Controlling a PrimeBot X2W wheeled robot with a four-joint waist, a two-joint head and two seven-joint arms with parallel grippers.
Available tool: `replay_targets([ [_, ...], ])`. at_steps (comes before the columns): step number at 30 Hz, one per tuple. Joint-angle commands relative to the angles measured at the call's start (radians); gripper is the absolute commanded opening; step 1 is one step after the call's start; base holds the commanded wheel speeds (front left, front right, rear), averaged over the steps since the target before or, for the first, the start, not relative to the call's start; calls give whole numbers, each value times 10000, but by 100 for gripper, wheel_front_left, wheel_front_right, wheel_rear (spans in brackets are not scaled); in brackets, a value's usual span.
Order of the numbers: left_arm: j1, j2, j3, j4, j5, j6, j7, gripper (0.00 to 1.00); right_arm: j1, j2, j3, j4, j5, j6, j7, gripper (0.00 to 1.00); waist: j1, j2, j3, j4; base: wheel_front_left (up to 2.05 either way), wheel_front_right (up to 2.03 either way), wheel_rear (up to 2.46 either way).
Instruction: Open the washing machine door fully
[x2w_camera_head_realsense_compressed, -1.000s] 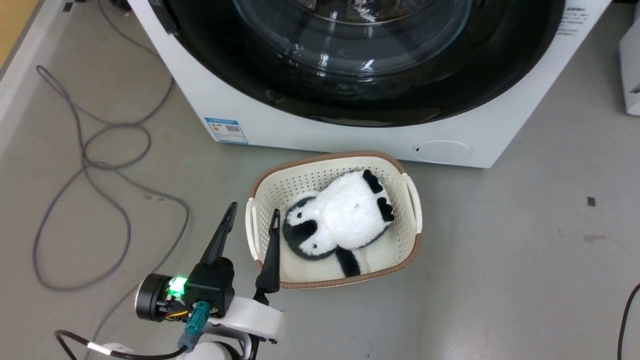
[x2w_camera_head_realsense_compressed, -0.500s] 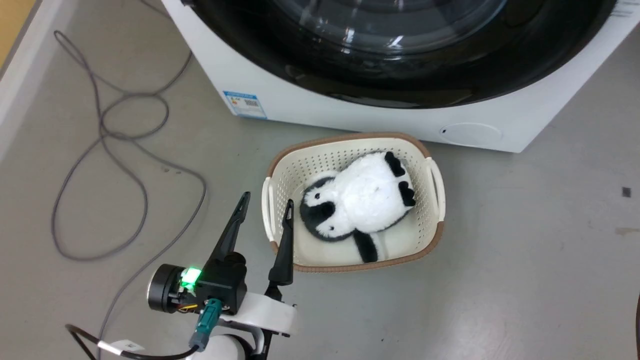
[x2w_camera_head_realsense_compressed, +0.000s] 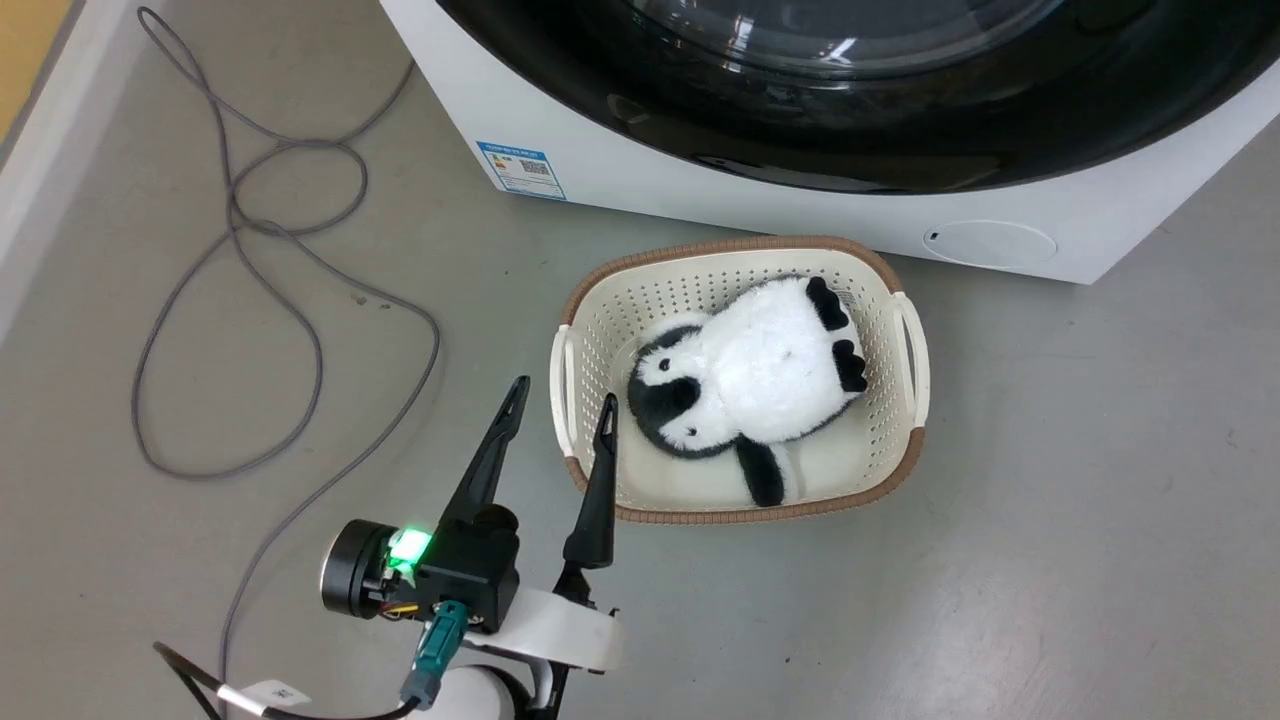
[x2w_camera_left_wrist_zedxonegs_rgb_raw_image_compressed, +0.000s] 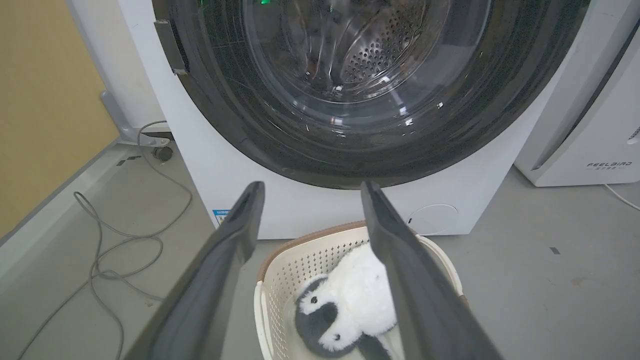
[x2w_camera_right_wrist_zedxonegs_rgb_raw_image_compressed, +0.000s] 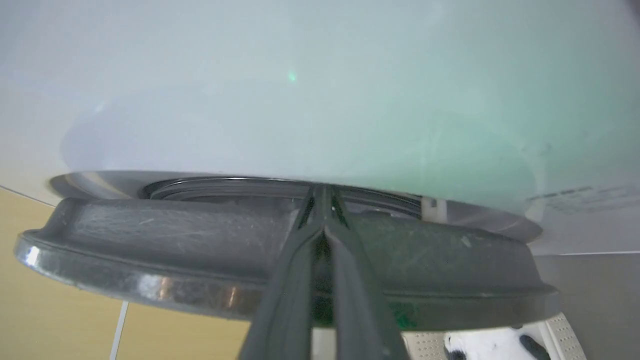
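The washing machine (x2w_camera_head_realsense_compressed: 700, 205) is a white box across the top of the head view. Its round glossy black washing machine door (x2w_camera_head_realsense_compressed: 850, 130) fills the front, and its glass bowl shows the steel drum in the left wrist view (x2w_camera_left_wrist_zedxonegs_rgb_raw_image_compressed: 350, 85). In the right wrist view I look along the door's dark-grey rim (x2w_camera_right_wrist_zedxonegs_rgb_raw_image_compressed: 200, 240), which stands a narrow gap off the white machine front (x2w_camera_right_wrist_zedxonegs_rgb_raw_image_compressed: 300, 100). My right gripper (x2w_camera_right_wrist_zedxonegs_rgb_raw_image_compressed: 324, 189) is shut, its tips tucked into that gap behind the rim. My left gripper (x2w_camera_head_realsense_compressed: 564, 395) hangs open and empty over the floor beside the basket, pointing at the machine (x2w_camera_left_wrist_zedxonegs_rgb_raw_image_compressed: 312, 187).
A cream basket (x2w_camera_head_realsense_compressed: 905, 440) with a brown rim sits on the floor just before the machine, holding a black-and-white plush penguin (x2w_camera_head_realsense_compressed: 760, 380). A grey cable (x2w_camera_head_realsense_compressed: 300, 330) loops over the floor at the left. A white appliance (x2w_camera_left_wrist_zedxonegs_rgb_raw_image_compressed: 590, 125) stands right of the machine.
The head camera has moved, so the whole picture has slid right and up. My left gripper stays open beside the basket. Nothing else has visibly moved.
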Motion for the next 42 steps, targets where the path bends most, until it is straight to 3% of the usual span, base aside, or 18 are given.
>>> replay_targets([
  [1,-142,14,-30,-8,-52,60,-55,100,-78,117,56,238,11,-4,316,0,0,0,3,13,0,0,0],
  [11,-53,14,-13,97,-73,83,-55,100,501,285,54,710,-115,-4,1333,0,0,0,-292,13,0,0,0],
  [19,149,14,163,151,-31,9,-55,100,1616,612,-60,304,-5,-4,1905,0,0,0,-924,-86,0,0,0],
  [30,595,14,552,226,16,-144,-55,100,3902,1387,-372,-1191,402,-4,2578,0,0,0,-2149,-225,0,0,0],
  [42,1242,14,956,299,38,-312,-55,100,6431,2758,-789,-3409,1113,-4,3841,0,0,0,-3305,-269,0,0,0],
])
